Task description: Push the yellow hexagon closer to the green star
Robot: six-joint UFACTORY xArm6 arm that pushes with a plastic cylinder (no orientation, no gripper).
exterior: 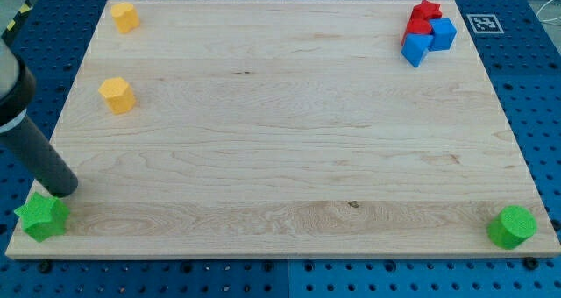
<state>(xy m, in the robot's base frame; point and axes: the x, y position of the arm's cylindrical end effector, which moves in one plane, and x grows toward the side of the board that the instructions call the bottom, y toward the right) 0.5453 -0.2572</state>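
Note:
A yellow hexagon [117, 95] lies near the board's left edge, in the upper half of the view. A second yellow block [124, 17] lies at the top left corner. The green star [42, 216] sits at the bottom left corner of the board. My tip [63, 193] is at the view's left, just above and right of the green star, very close to it or touching it. The tip is well below the yellow hexagon.
A green round block [512, 226] sits at the bottom right corner. At the top right are a red star [425, 11], a red block [415, 28] and two blue blocks [443, 33] [415, 50], packed together. The wooden board [280, 131] lies on a blue perforated table.

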